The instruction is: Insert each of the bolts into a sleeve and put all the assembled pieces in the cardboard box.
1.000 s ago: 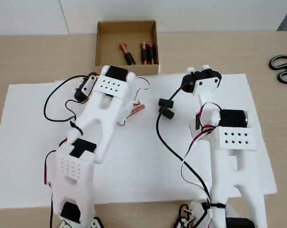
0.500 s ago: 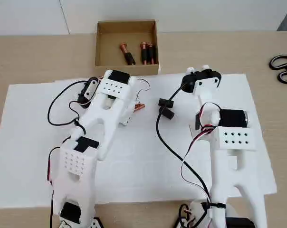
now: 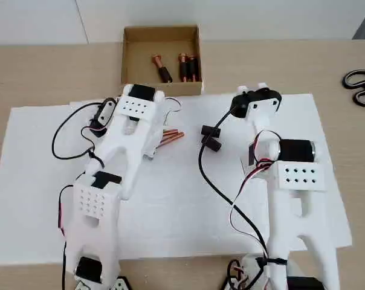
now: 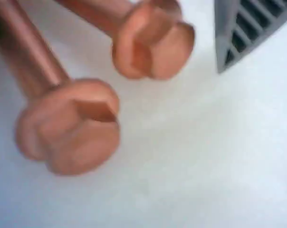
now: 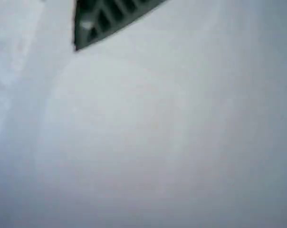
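Two copper bolts [image 3: 171,136] lie side by side on the white sheet [image 3: 188,199]; their hexagonal heads [image 4: 70,126] loom close in the left wrist view, loose on the sheet. My left gripper [image 3: 151,144] hangs low just left of them, tucked under its arm. Two black sleeves [image 3: 212,137] lie right of the bolts. Further right, my right gripper [image 3: 255,104] points down at the bare sheet, holding nothing I can see. The cardboard box [image 3: 130,60] at the back holds three bolt-and-sleeve pieces [image 3: 182,66].
Black scissors [image 3: 361,84] lie at the far right on the wooden table [image 3: 49,72]. Loose cables loop from both arms over the sheet, one [image 3: 209,175] running close by the sleeves. The sheet's front middle is bare.
The left arm's wrist has shifted left and back, uncovering more of both bolts, which now lie partly visible on the sheet. The right arm and the sleeves have not moved.
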{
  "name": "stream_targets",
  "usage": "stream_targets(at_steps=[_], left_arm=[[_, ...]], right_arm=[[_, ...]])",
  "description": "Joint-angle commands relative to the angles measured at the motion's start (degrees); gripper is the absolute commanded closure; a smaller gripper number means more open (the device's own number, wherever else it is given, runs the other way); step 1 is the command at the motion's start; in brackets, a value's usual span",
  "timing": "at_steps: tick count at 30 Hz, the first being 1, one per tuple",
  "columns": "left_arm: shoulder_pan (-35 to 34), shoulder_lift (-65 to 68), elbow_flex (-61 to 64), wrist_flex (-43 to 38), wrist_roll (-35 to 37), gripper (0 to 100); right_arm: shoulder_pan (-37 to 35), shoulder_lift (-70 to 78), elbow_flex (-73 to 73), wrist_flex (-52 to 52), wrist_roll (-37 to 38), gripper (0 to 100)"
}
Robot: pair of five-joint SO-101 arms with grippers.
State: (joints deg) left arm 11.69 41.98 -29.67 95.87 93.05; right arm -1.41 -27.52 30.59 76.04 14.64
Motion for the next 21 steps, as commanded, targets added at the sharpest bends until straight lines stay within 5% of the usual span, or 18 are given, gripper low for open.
stream_targets(at_steps=[1, 12, 21], left_arm=[[-0.4, -0.4, -1.8, 1.6, -0.6, 67], [4.1, -0.4, -2.0, 0.6, -6.9, 66], [5.4, -0.5, -2.0, 0.3, -5.3, 67]], right_arm=[[0.3, -1.4, -0.3, -1.1, -1.3, 67.7], [0.3, -1.6, -0.3, -0.9, -1.3, 67.7], [0.5, -1.6, -0.3, -0.7, -1.3, 67.7]])
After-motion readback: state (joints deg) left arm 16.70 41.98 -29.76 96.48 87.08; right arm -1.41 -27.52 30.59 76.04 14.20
